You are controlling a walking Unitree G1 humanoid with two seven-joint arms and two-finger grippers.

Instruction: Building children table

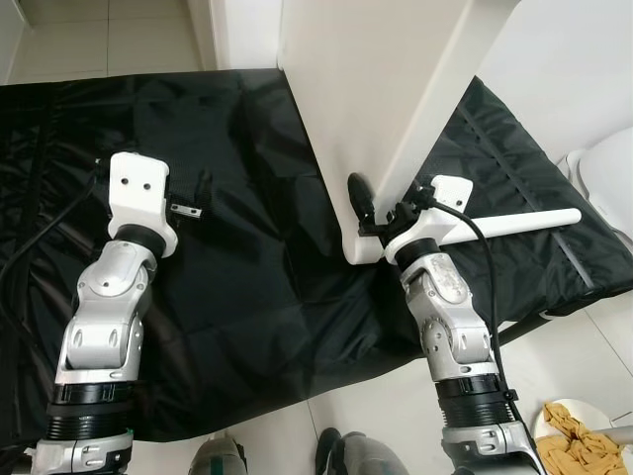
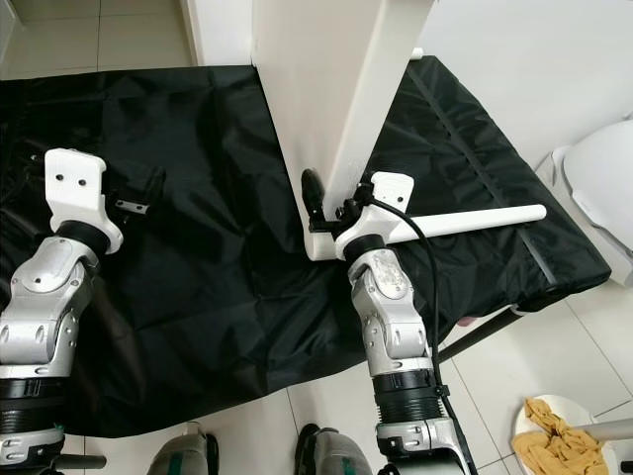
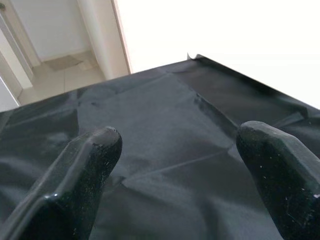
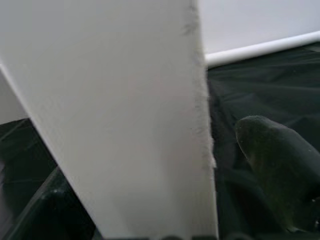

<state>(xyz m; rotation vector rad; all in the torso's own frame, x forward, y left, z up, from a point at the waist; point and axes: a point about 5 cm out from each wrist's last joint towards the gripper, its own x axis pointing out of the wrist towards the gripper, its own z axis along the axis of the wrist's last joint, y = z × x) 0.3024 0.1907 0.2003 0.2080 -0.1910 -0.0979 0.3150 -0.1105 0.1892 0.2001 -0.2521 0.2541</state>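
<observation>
The right tool (image 1: 371, 213) grips the lower edge of a tilted white table panel (image 1: 396, 89), one finger on each face, beside a white table leg (image 1: 514, 223) lying to the right. The left tool (image 3: 175, 165) hovers open and empty over the black sheet (image 1: 257, 247) at the left. The panel could slip or topple, since only its bottom edge rests down. Pale tiled floor (image 1: 119, 30) surrounds the sheet.

White table panel (image 1: 396, 109) upright on black sheet (image 1: 247, 247); white rod (image 1: 524, 222) beside.
</observation>
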